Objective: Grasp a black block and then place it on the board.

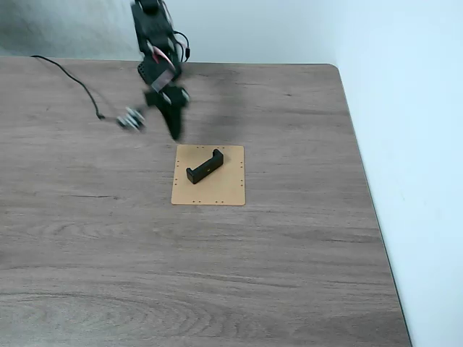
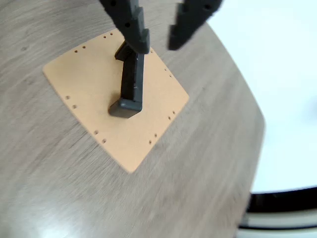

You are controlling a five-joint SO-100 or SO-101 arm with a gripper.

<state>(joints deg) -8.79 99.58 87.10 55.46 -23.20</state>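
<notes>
While the black block point(image 1: 205, 166) lay diagonally on the board point(image 1: 224, 189) at centre frame in the fixed view, the gripper point(image 1: 172, 123) hung blurred just above the board's upper left corner, clear of both. In the wrist view the jaws stood apart with nothing between them, entering from the top edge; the left finger point(image 2: 132, 26) overlapped the block's far end point(image 2: 130, 82) in the picture, though contact could not be judged. Block rested inside the board's outline point(image 2: 89, 84), raised ends pointing sideways, long axis running toward the camera. Small holes lined the board's edges.

Other items: a thin black cable point(image 1: 72, 78) trailing across the upper left of the tabletop point(image 1: 289, 275), ending near a blurred grey object point(image 1: 132, 118) beside the arm. No legible writing or labels. Surface was grey-brown wood-grain laminate with a rounded corner at upper right; pale wall or floor beyond its right edge.
</notes>
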